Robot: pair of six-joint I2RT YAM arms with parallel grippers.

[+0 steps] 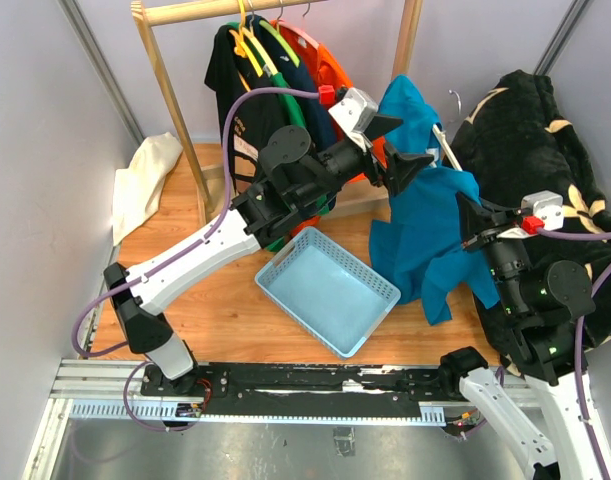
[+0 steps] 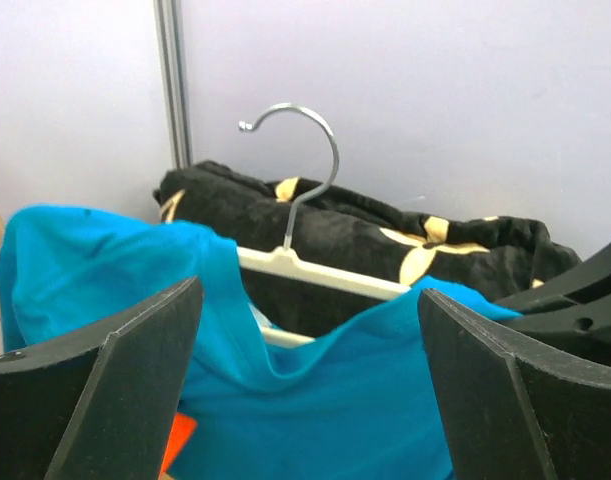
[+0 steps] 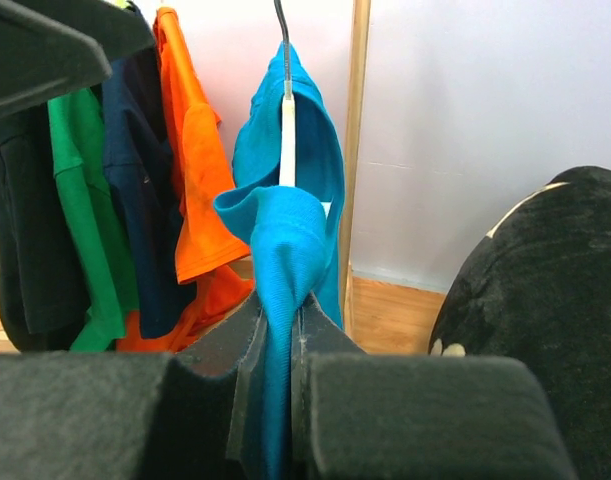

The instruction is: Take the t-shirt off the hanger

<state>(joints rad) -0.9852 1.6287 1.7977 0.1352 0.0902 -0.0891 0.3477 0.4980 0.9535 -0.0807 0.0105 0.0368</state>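
A teal t-shirt (image 1: 425, 230) hangs off a white hanger (image 1: 447, 146) with a metal hook, right of the clothes rack. In the left wrist view the hanger (image 2: 320, 272) shows its bar and hook above the sagging teal collar (image 2: 315, 400). My left gripper (image 1: 400, 143) stands open at the shirt's upper edge, its fingers (image 2: 135, 380) both on the near side of the cloth without touching it. My right gripper (image 1: 468, 222) is shut on a bunched fold of the t-shirt (image 3: 285, 250) at the shirt's right side. The hanger (image 3: 287, 130) rises just beyond that fold.
A light blue basket (image 1: 325, 290) lies on the wooden table in front of the shirt. The wooden rack (image 1: 175, 90) holds black, green, navy and orange shirts (image 1: 285, 70). A black blanket (image 1: 535, 130) fills the right side. A cream cloth (image 1: 145, 175) lies at the left.
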